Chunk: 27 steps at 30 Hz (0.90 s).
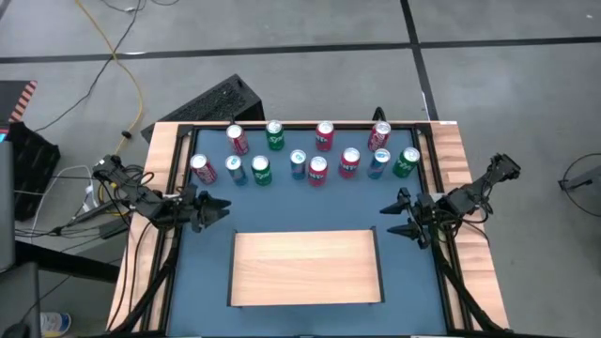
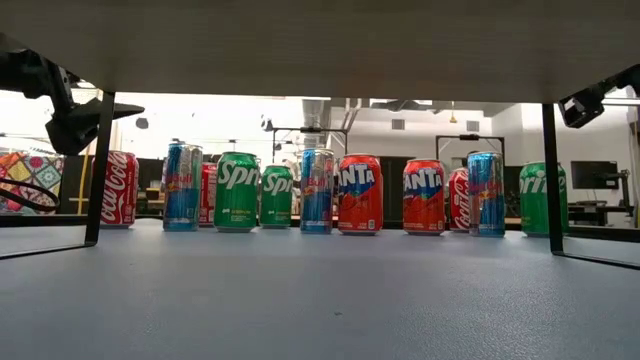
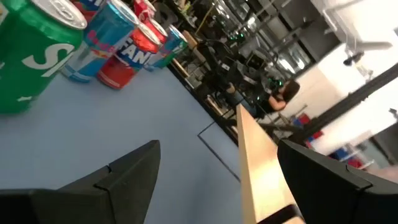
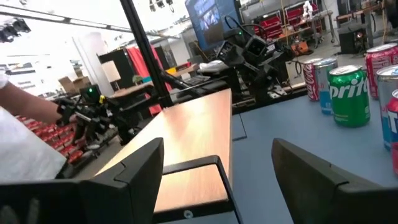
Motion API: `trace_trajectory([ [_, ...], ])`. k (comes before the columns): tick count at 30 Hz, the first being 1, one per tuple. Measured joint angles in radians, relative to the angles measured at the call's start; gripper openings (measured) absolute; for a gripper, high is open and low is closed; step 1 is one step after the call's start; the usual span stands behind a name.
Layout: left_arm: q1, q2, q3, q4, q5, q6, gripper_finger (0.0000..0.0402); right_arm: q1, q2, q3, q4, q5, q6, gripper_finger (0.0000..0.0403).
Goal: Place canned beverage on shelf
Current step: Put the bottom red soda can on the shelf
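Several cans stand upright on their bases in two loose rows at the far side of the blue table top (image 1: 310,211): red Coca-Cola (image 1: 203,169), green Sprite (image 1: 260,170), blue cans (image 1: 298,163), red Fanta (image 1: 349,161). The pale tan wooden shelf (image 1: 307,268) stands raised over the table's near middle; in the low view its underside (image 2: 320,45) spans the top. My left gripper (image 1: 218,208) is open and empty at the table's left edge. My right gripper (image 1: 392,218) is open and empty at the right edge. Both point at the shelf.
A striped wooden frame with black rails (image 1: 169,169) borders the table. Free blue surface lies between the can rows and the shelf. A bulky black box (image 1: 211,101) lies on the floor beyond the far edge. A person (image 3: 283,93) shows in the room behind.
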Motion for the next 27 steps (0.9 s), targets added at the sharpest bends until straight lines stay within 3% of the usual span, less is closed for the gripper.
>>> trace_trajectory([
  [6,0.000,0.000,0.000,-0.004,-0.057,0.046,0.0311,0.000,0.000,0.000,0.014,0.000,0.001,0.0284],
  [16,0.000,0.000,0.000,0.003,-0.125,-0.037,0.0311,0.000,0.000,0.000,0.145,0.000,0.046,0.0284],
  [24,0.000,0.000,0.000,0.175,-0.176,-0.035,0.0311,0.000,0.000,0.000,0.257,0.043,0.046,0.0284],
  [27,0.000,0.000,0.000,0.253,-0.172,-0.015,0.0311,0.000,0.000,0.000,0.275,0.121,0.071,0.0284],
])
